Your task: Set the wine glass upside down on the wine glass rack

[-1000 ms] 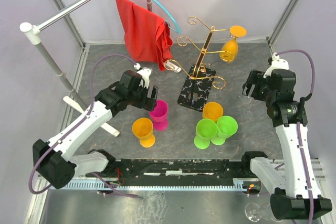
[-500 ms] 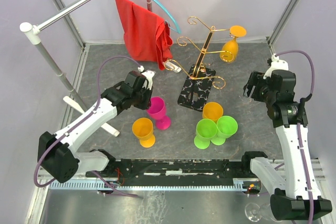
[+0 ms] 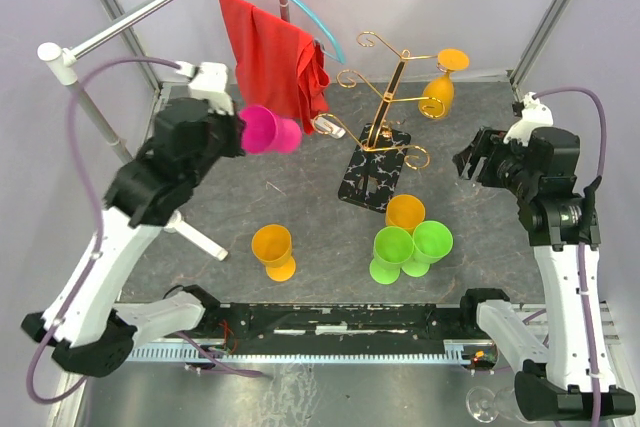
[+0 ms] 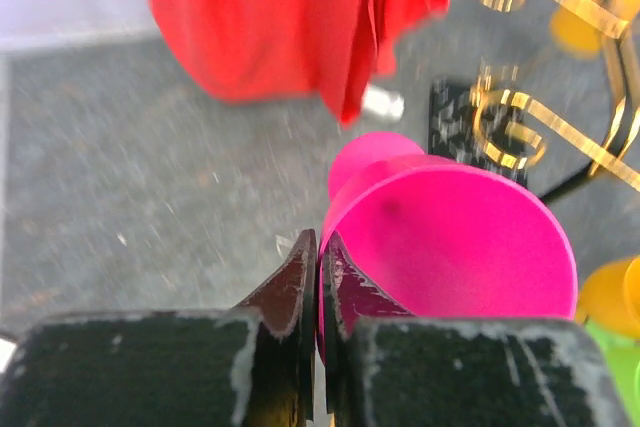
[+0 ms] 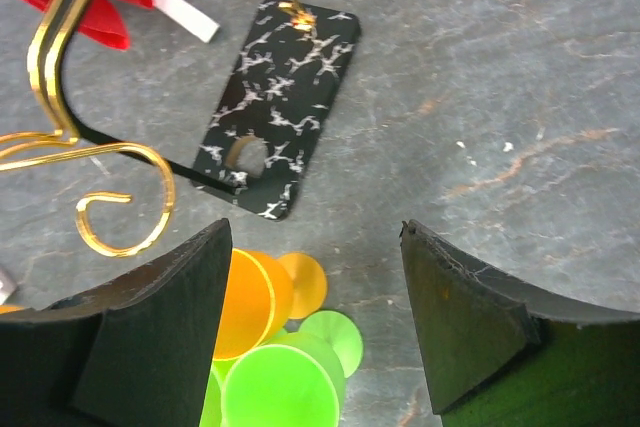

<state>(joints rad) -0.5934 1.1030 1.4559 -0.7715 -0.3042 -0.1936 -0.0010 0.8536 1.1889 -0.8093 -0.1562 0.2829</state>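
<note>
The left hand (image 4: 318, 252) is pinched narrow on the rim of the pink wine glass (image 4: 450, 237), one finger inside the bowl and one outside. It holds the glass in the air on its side, mouth toward the wrist and foot pointing away, above the far left of the desk (image 3: 300, 187) and just beside the red cloth (image 3: 270, 57). The step in hand looks like the carry to the wine glass rack (image 3: 388, 97), which stands to the right, apart from the glass. To do it well, I would swing wide of the cloth first. I would then roll the wrist until the mouth faces down and slide the stem sideways into a free gold curl, so that the foot rests on the scroll before the fingers let go. A rim pinch is a thin hold, so the turn should be slow, and the light rack should not be knocked. The right hand (image 5: 315, 317) hangs with its fingers spread wide and holds nothing, over the desk near the rack's black marbled base. It could steady that base if needed. By count there is one pink glass, three orange ones and two green glasses (image 3: 393, 250) standing together. One orange is a hung orange glass (image 3: 440, 89) upside down on the rack, and two stand on the desk. There is one rack and one blue hanger (image 3: 300, 7) carrying the cloth.
</note>
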